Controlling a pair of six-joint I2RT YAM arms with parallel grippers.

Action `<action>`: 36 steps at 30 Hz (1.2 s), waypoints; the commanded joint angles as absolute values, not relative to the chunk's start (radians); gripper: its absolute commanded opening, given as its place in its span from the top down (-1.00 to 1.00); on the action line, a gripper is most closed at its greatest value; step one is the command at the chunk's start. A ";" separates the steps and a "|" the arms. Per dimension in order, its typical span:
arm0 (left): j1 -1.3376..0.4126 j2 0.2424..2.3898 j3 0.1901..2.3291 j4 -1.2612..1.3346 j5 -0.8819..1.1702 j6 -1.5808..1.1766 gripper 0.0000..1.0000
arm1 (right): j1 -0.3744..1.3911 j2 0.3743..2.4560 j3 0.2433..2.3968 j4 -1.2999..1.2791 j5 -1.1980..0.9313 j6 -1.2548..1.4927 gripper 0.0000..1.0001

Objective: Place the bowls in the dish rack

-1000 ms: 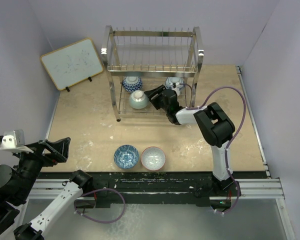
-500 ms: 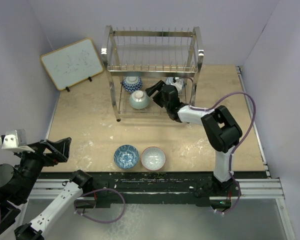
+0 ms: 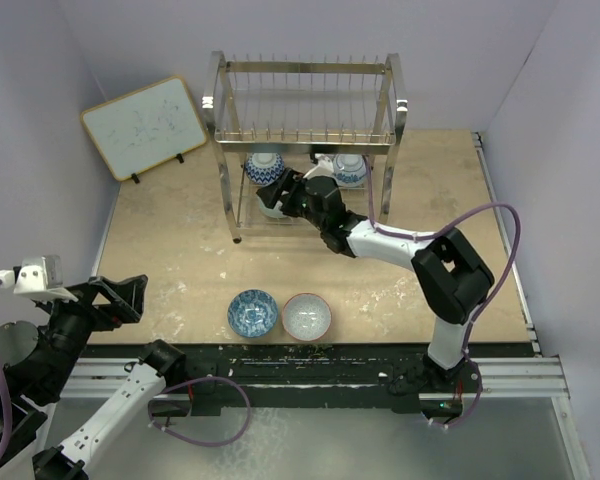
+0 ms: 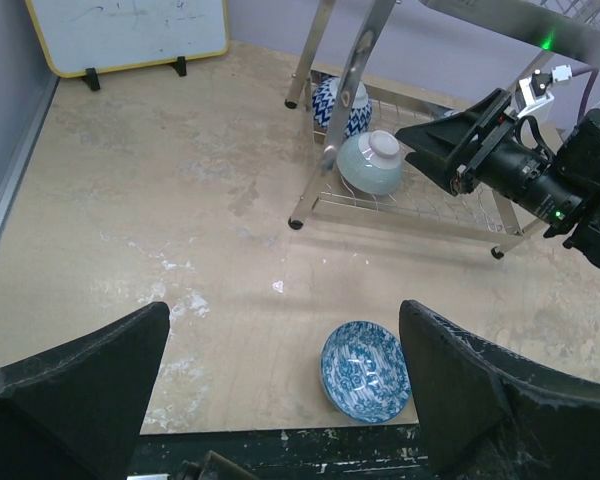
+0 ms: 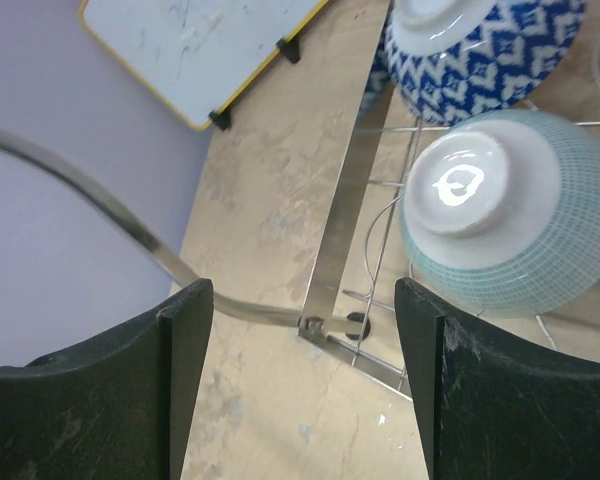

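Mottled beige tabletop [image 3: 180,250] underneath. Holds right gripper [image 5: 300,290] spread wide and empty at shiny wire dish rack [image 3: 305,100], lower tier; faces round ribbed mint bowl [image 5: 490,225], glossy foot outward, just ahead of right finger. Hangs left gripper [image 4: 283,310] wide, empty, blue-patterned bowl [image 4: 367,370] ahead.

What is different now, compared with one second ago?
The right pincer moved left, deeper into the lower tier of the dish rack, and is now open close to the mint green bowl. It took hold of nothing. The blue-patterned bowl and the pale bowl on the table stayed put.
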State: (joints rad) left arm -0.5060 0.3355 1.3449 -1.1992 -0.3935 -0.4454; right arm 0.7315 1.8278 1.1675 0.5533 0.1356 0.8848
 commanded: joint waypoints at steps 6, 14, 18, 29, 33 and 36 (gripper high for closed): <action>-0.503 0.341 1.347 -1.178 -0.390 -0.451 -0.98 | 0.726 1.882 1.199 0.644 0.000 0.833 -0.49; -0.503 0.337 1.347 -1.189 -0.405 -0.451 -0.98 | 0.723 1.965 1.240 0.756 -0.078 0.842 -0.49; -0.503 0.331 1.348 -1.200 -0.417 -0.450 -0.98 | 0.723 1.987 1.256 0.730 -0.024 0.840 -0.49; -0.504 0.321 1.328 -1.213 -0.435 -0.448 -0.98 | 0.663 2.020 1.215 0.838 0.055 0.846 -0.47; -0.505 0.321 1.325 -1.209 -0.435 -0.446 -0.98 | 0.628 2.045 1.251 0.815 0.057 0.843 -0.47; -0.505 0.321 1.324 -1.207 -0.438 -0.445 -0.98 | 0.609 2.048 1.264 0.789 0.095 0.830 -0.46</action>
